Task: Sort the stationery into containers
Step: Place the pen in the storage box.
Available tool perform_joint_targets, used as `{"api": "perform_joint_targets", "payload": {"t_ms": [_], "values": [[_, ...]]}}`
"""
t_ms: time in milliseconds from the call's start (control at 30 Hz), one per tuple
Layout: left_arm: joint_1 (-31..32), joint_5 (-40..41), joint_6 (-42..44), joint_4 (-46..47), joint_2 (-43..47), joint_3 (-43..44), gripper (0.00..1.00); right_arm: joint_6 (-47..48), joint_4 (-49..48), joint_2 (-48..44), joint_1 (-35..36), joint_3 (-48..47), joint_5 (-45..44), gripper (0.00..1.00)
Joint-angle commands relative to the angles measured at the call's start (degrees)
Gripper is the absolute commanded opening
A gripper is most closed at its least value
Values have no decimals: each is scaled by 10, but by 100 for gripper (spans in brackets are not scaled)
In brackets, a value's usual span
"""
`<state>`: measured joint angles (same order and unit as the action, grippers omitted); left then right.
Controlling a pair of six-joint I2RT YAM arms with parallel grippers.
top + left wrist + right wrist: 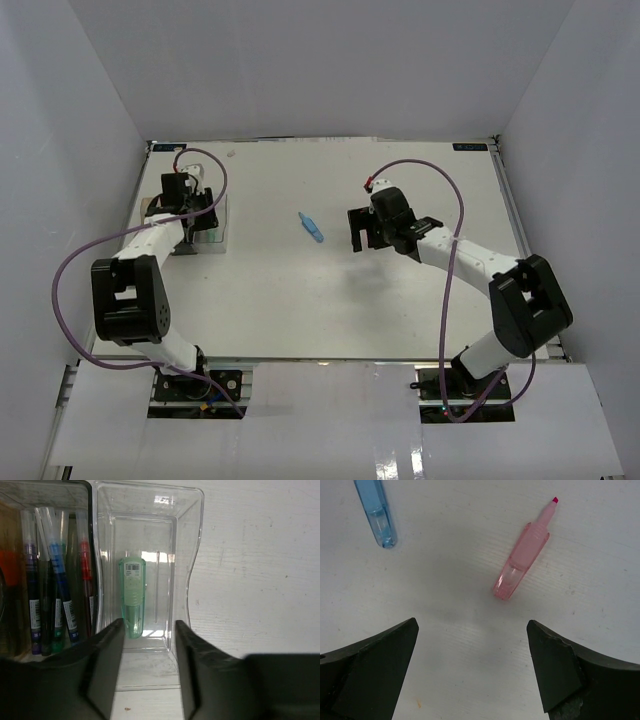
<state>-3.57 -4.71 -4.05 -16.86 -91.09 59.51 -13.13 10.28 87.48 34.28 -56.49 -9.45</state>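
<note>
Three joined boxes (205,228) sit at the left edge of the tabletop (400,300). From the left in my left wrist view:

- **Amber box** (6,605): cut off by the frame, with something orange inside that I can't identify.
- **Grey box** (92,540): holds thin pens (60,580) packed side by side, long axes running away from me. Purple, blue, green and red show.
- **Clear box** (189,555): one green tapered piece (132,597) lies flat along the box's length. Its narrow rounded end points at me and its labelled end points away.

My left hand (148,635) hangs at the clear box's near end, fingers parted and gripping nothing. The green piece is just beyond them, untouched.

Mid-tabletop, a blue tapered piece (311,227) lies on a diagonal. A pink highlighter (522,560) lies apart from it, uncapped, its tip angled up and to the right in my right wrist view.

My right hand (472,630) hovers over bare tabletop just short of the pink one, spread wide and gripping nothing. Nothing lies between my fingers and it.
</note>
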Motion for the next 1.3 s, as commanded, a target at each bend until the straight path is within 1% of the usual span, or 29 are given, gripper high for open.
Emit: {"api": "perform_joint_targets", "payload": {"t_ms": [0, 100, 133, 167, 200, 267, 300, 400, 633, 867, 933, 1067, 1133, 1267], "values": [[-4, -33, -19, -5, 62, 11, 59, -31, -29, 28, -6, -41, -48, 94], [-4, -41, -33, 9, 106, -5, 73, -55, -32, 55, -8, -57, -69, 90], [-4, -36, -39, 13, 115, -14, 80, -62, -31, 62, -11, -60, -81, 88], [-4, -29, -43, 16, 123, -17, 83, -70, -31, 76, -11, -63, -86, 87], [-4, -15, -53, 17, 136, -18, 90, -83, -31, 81, -11, -64, -93, 84], [-5, -7, -67, 20, 145, -24, 98, -94, -33, 97, -11, -64, -96, 82], [-6, -5, -73, 21, 148, -23, 98, -98, -36, 102, -11, -63, -96, 82], [-13, -15, -93, 23, 157, -23, 98, -113, -41, 117, -11, -58, -109, 76], [-30, -64, -131, 37, 161, -30, 98, -127, -53, 153, -13, -54, -112, 73], [-32, -86, -134, 49, 164, -37, 98, -138, -62, 168, -13, -40, -117, 67], [-33, -87, -134, 49, 163, -38, 98, -140, -66, 168, -13, -35, -121, 63], [-32, -88, -133, 49, 161, -38, 98, -144, -71, 171, -13, -22, -130, 60], [-32, -90, -133, 49, 160, -38, 98, -145, -70, 174, -13, -22, -134, 56], [-32, -92, -134, 49, 159, -40, 98, -146, -70, 170, -13, -13, -136, 52]]}}
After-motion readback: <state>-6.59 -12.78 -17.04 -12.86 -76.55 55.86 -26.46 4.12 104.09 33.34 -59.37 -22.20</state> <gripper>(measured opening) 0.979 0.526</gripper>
